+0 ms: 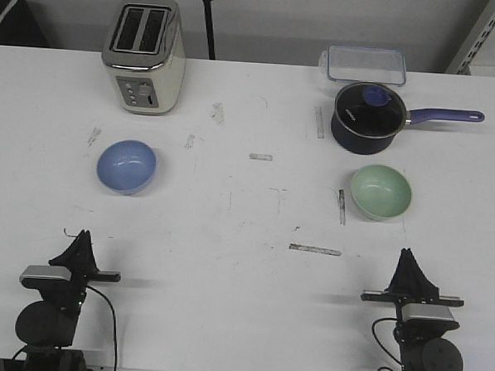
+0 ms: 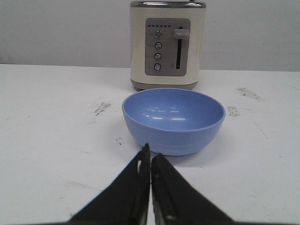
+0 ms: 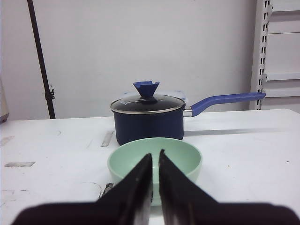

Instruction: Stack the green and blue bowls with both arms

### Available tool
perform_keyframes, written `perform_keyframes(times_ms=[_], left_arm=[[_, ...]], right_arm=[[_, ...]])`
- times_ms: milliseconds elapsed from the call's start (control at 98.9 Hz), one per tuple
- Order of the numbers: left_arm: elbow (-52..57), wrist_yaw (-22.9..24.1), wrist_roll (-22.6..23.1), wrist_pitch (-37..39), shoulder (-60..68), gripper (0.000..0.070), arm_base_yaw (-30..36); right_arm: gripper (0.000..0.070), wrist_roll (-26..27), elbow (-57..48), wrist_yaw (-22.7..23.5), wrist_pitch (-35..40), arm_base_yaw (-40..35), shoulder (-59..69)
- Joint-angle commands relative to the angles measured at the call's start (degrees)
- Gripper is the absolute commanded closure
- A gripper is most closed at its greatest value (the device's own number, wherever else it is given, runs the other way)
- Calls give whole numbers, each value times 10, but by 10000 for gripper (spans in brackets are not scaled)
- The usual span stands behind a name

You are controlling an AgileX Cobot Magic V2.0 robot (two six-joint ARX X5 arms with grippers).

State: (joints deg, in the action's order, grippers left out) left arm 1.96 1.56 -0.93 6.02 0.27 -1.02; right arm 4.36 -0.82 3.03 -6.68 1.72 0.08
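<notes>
Front view: white scuffed tabletop point(image 1: 246, 210) with a light periwinkle-blue round bowl point(image 1: 126, 166) on the left half, upright, just in front of a cream and chrome two-slot toaster point(image 1: 144, 55) but apart from it. Pale mint-green round bowl point(image 1: 381, 192) on the right half, upright, just in front of a dark navy lidded saucepan point(image 1: 366, 117) with a purple handle pointing right. Clear plastic lidded container point(image 1: 364, 64) behind the saucepan at the table's far edge. Bowls well apart, one on each side. Left black pincer gripper point(image 1: 82, 242) at the near left edge and right black pincer gripper point(image 1: 409, 260) at the near right edge, both short of their bowls, touching nothing.

Left wrist view: left gripper point(image 2: 150, 159) with fingers pressed almost together, only a thin slit between them, nothing held. Blue bowl point(image 2: 174, 120) directly ahead of the fingertips, empty, on the table, toaster point(image 2: 168, 44) behind it.

Right wrist view: right gripper point(image 3: 155, 161) likewise nearly closed, a narrow gap between the fingers, nothing gripped. Green bowl point(image 3: 180, 156) straight ahead, partly hidden behind the fingers, empty, saucepan point(image 3: 149, 119) close behind it.
</notes>
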Motion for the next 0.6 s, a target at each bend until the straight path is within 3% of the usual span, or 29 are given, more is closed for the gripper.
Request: perform_keyframes(times_ms=[0,324,465,586], left_arm=[[-13,0,5,9,-1,699,-1],[-13,0,5,9,-1,699,-1],[-13,0,5,9,-1,699,-1],[-13,0,5,9,-1,699,-1]], right_arm=[[685,3,1,0,-6,1,0],[685,48,1,0,-6,1,0],[686,40,-15,4,-5,1,0],[686,3,-47,4,3,1,9]])
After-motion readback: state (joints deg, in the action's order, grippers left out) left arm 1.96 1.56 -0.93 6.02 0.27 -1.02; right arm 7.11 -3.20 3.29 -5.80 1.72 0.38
